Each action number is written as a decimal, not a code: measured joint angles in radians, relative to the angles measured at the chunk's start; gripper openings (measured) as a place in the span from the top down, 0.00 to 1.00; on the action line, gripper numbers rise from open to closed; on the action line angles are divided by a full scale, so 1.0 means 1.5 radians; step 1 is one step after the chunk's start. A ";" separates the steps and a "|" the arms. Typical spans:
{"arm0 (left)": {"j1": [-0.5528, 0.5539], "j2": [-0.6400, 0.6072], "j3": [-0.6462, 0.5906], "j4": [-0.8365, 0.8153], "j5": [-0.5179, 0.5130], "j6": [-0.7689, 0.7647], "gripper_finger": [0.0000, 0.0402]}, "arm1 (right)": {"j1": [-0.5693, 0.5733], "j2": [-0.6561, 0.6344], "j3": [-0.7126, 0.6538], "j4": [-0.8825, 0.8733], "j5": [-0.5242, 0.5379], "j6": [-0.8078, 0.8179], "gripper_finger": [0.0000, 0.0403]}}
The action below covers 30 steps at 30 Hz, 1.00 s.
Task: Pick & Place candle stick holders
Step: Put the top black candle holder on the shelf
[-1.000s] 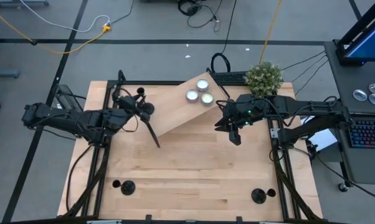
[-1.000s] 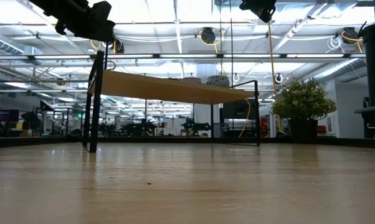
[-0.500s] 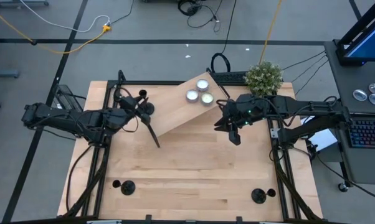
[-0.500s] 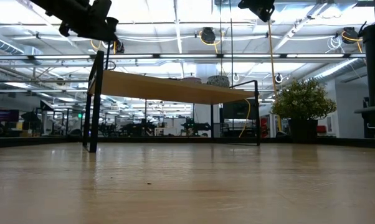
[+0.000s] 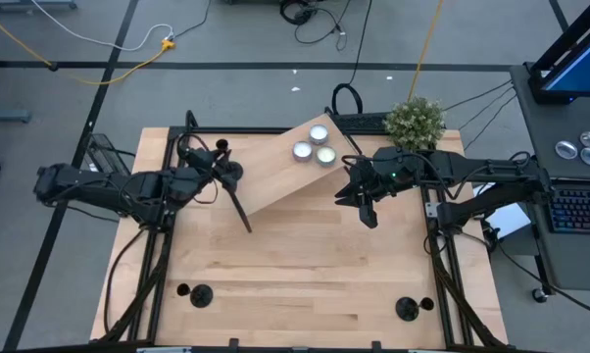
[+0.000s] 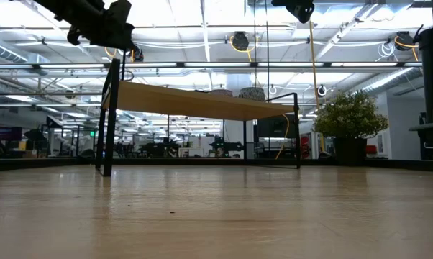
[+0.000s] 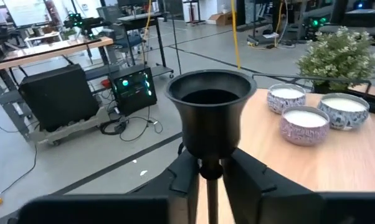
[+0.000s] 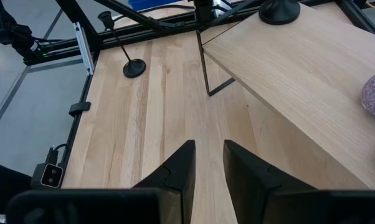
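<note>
Overhead view: we look straight down on the whole table [image 5: 305,275]. Low view sits at tabletop level, facing the room. Left wrist view looks close past a candle stick holder [image 7: 208,109] toward the tealights [image 7: 306,123], probably those seen overhead; right wrist view faces the raised shelf [image 8: 299,81].

Matt black holder [image 7: 208,106], seemingly metal; smooth pale wooden table [image 5: 305,275]

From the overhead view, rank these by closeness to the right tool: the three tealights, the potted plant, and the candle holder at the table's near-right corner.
Measured from the right tool:
1. Tealights, on the raised shelf.
2. Potted plant, at the table's back edge.
3. Candle holder, near-right corner, clearly farthest.
</note>
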 joint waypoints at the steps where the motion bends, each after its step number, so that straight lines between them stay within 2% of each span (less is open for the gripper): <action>1: 0.003 0.000 0.000 0.002 0.002 0.000 0.87 | 0.000 0.000 0.000 0.000 0.000 0.000 0.82; 3: 0.011 0.000 0.000 0.008 0.017 0.007 0.91 | 0.000 0.000 0.000 0.000 0.000 0.000 0.82; 8: 0.027 0.000 0.000 0.031 0.031 0.007 0.91 | 0.000 0.000 0.000 0.000 0.000 0.000 0.82; 21: 0.061 0.001 0.000 0.071 0.052 0.022 0.88 | 0.000 0.000 0.000 0.000 0.001 -0.009 0.82; 30: 0.072 0.054 -0.001 0.098 0.058 0.011 0.86 | 0.000 0.000 0.000 0.000 0.002 -0.018 0.82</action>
